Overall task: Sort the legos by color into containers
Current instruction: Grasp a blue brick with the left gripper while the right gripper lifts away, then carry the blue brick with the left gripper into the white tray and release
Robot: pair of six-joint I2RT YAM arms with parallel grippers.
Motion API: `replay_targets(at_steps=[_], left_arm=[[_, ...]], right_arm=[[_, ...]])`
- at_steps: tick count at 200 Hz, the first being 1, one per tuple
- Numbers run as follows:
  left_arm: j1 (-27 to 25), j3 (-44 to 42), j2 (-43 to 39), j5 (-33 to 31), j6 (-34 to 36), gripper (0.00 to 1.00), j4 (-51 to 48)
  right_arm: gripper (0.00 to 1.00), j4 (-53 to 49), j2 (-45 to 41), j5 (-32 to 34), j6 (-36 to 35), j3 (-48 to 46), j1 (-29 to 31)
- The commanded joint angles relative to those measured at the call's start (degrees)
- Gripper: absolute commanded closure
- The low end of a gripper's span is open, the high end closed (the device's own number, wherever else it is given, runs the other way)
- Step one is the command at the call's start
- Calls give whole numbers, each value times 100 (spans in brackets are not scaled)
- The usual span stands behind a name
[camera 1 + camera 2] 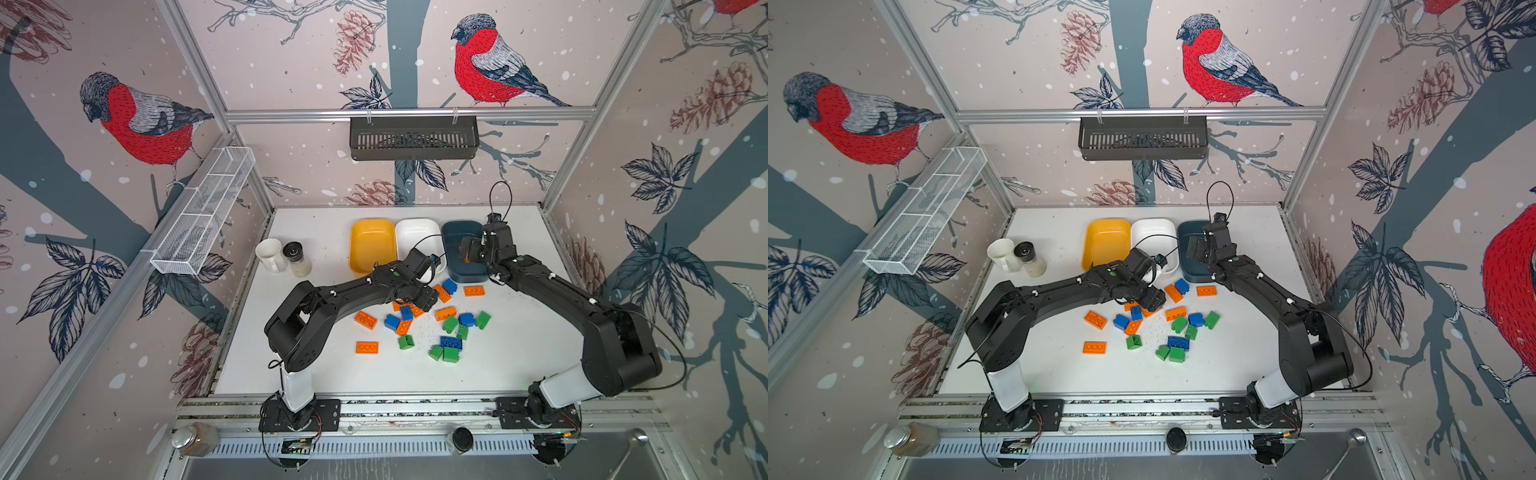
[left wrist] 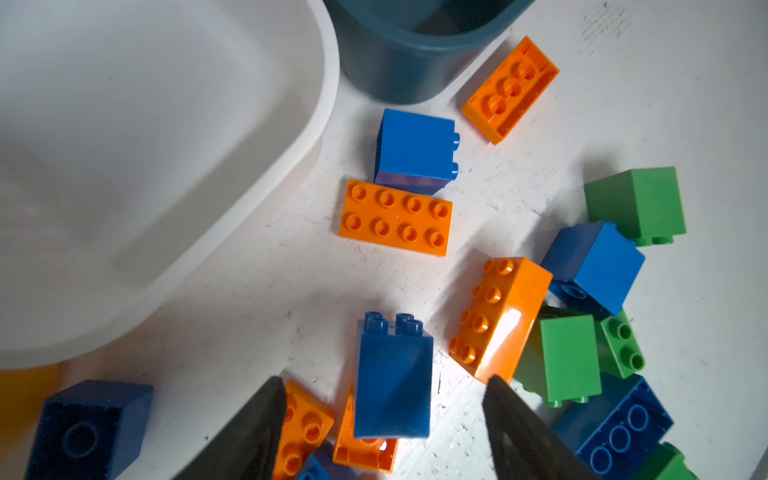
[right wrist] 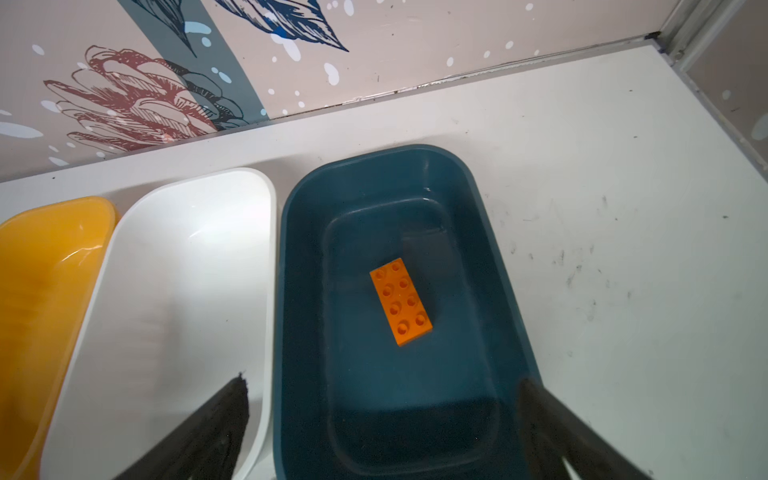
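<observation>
Jaws first, in both top views: the left gripper [image 1: 419, 300] [image 1: 1152, 299] hangs low over the far left edge of the legos [image 1: 446, 328] scattered on the white table [image 1: 519, 353], but its own wrist covers the fingers from above, so I cannot tell its opening here. The right gripper [image 1: 468, 249] [image 1: 1196, 249] sits over the teal tub [image 1: 459, 229], which ends a back row with the yellow tub [image 1: 372, 245] and the white tub [image 1: 417, 227]. A speck of orange shows at its tip, too small to make out. The arms hide parts of the white and teal tubs

In the left wrist view the left gripper's fingers [image 2: 266, 415] stand partly apart, one on each side of a blue brick [image 2: 392, 374] that lies on its side. A gap shows between each tip and the brick, so nothing is gripped or touched. The brick's near end overlaps an orange piece [image 2: 361, 451]. More orange, blue and green legos lie around it on the table, beside the white tub's wall; several are cut off at the frame edge

In the right wrist view the right gripper [image 3: 382, 384] is spread wide and holds nothing, one fingertip [image 3: 237, 399] over the white tub's rim, the other at the teal tub's opposite rim. An orange brick [image 3: 401, 301] lies studs up inside the teal tub. The yellow tub is cut off by the frame
</observation>
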Motion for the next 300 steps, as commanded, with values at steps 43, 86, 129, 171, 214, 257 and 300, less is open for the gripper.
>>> replay_targets(at_steps=[43, 86, 129, 171, 214, 257, 300], left_arm=[[-76, 89, 372, -72, 236, 44, -83], [-85, 56, 408, -93, 157, 63, 2], [-77, 98, 186, -138, -28, 76, 186], [117, 295, -254, -423, -505, 76, 1019], [405, 275, -197, -1617, -1118, 76, 2586], [787, 1140, 633, -1500, -1508, 74, 2463], [800, 2134, 1534, -2158, -1399, 74, 1658]], right_arm=[[0, 798, -686, 1438, 275, -552, -49], [0, 958, -1060, 1564, 111, -837, -105], [1, 948, -1367, 1467, 74, -1057, -99], [0, 1235, -1899, 1124, 579, -1655, -106], [0, 1451, -2043, 443, 1297, -2156, -80], [1, 1063, -2046, 309, 1417, -2241, -28], [1, 878, -2214, 366, 1266, -2311, 6]])
